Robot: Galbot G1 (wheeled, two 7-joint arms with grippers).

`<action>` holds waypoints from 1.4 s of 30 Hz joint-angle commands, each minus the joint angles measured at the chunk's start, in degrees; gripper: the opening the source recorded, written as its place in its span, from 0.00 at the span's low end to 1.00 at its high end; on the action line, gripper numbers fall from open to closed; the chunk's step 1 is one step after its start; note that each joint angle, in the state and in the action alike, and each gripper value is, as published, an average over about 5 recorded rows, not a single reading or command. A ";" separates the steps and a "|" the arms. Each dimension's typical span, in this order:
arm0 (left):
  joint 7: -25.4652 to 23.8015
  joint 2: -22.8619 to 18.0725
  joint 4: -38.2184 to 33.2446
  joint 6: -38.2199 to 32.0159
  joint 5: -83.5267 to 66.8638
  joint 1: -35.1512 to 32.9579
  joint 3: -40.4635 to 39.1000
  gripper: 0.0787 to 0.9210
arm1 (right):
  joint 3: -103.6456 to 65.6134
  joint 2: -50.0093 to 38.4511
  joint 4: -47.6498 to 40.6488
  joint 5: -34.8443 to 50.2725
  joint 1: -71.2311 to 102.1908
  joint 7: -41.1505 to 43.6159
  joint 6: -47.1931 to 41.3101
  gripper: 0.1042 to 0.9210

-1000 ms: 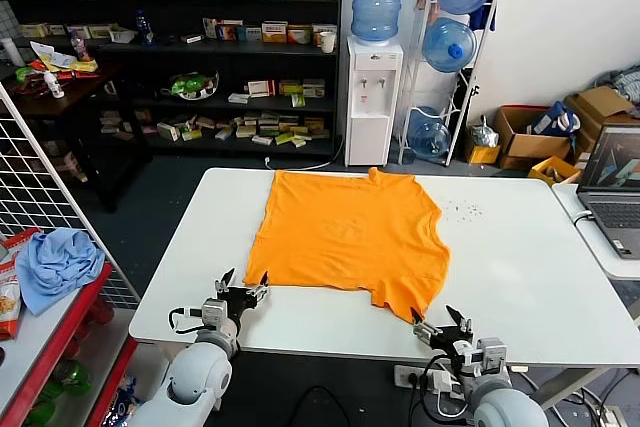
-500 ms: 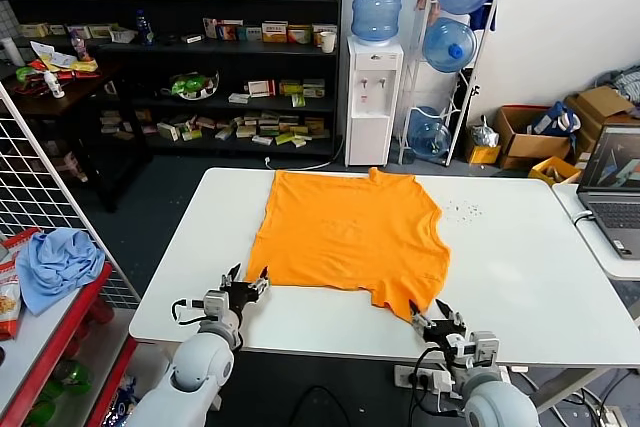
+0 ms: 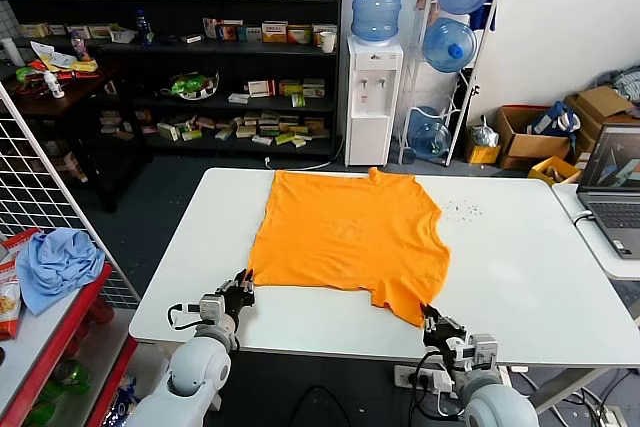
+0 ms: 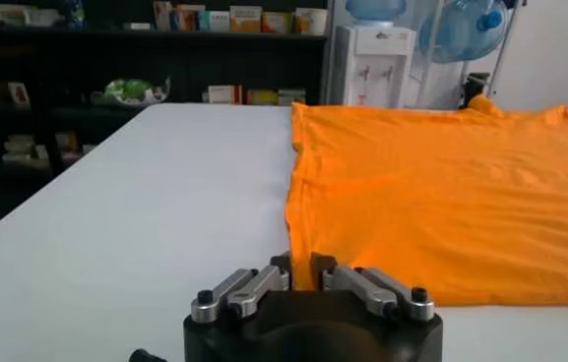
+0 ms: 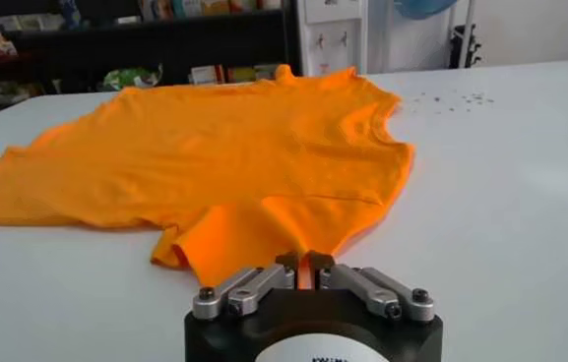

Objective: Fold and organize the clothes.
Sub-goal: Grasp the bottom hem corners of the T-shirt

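The orange T-shirt point(image 3: 345, 237) lies spread flat on the white table point(image 3: 520, 267), its plain side up. My left gripper point(image 3: 243, 287) is at the shirt's near left corner, closing on the hem; the orange cloth stands between its jaws in the left wrist view point(image 4: 301, 268). My right gripper point(image 3: 431, 318) is at the near right sleeve corner, shut on the orange cloth, as the right wrist view point(image 5: 304, 264) shows. The shirt fills the middle of the right wrist view and the right half of the left one.
A laptop point(image 3: 612, 187) sits on a side table at the right. A light blue cloth point(image 3: 55, 262) lies on a red rack at the left. Shelves, a water dispenser point(image 3: 372, 97) and boxes stand beyond the table's far edge.
Both grippers began to close at the shirt's near edge: the left on the near left corner, the right on the near right sleeve corner. The shirt has barely shifted.
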State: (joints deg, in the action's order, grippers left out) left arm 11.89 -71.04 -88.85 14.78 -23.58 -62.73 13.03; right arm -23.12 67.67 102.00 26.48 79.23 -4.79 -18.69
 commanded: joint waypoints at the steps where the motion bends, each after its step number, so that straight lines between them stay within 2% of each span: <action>1: -0.04 -0.17 -2.27 0.33 -0.07 -2.54 0.61 0.12 | -0.04 -0.03 0.06 -0.36 0.33 0.04 0.24 0.02; 6: -0.52 -0.58 -2.49 -0.08 0.47 -3.61 0.75 0.14 | -0.23 0.11 0.08 -0.73 0.73 0.07 1.05 0.02; 10: -1.41 -0.80 -2.93 -0.73 1.65 -4.12 1.22 0.05 | -0.49 0.26 0.49 -1.19 1.18 0.18 1.98 0.02; 13: -1.66 -0.61 -3.54 -0.86 1.97 -4.69 1.36 0.01 | -0.70 0.23 1.06 -1.26 1.75 0.18 2.33 0.02; 29: -1.92 4.16 -13.91 -1.39 2.21 -13.86 1.70 0.01 | -4.14 -5.49 11.76 -4.16 15.86 0.64 2.75 0.02; 36: -2.93 2.49 -13.70 -4.55 2.98 -13.36 2.84 0.01 | -5.67 -6.47 12.10 -4.97 18.02 0.87 3.72 0.02; 39: -3.13 1.71 -12.18 -4.39 2.21 -12.14 2.47 0.05 | -5.64 -6.57 11.61 -5.13 17.74 0.88 3.80 0.02; 42: -3.29 1.20 -10.93 -4.26 1.86 -11.52 1.78 0.15 | -5.47 -6.54 11.17 -5.42 17.41 0.94 3.93 0.02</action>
State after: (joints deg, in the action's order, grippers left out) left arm 9.16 -68.83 -100.22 11.91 -21.23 -74.16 15.26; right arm -27.76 62.10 111.91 21.64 93.75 -3.90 -15.08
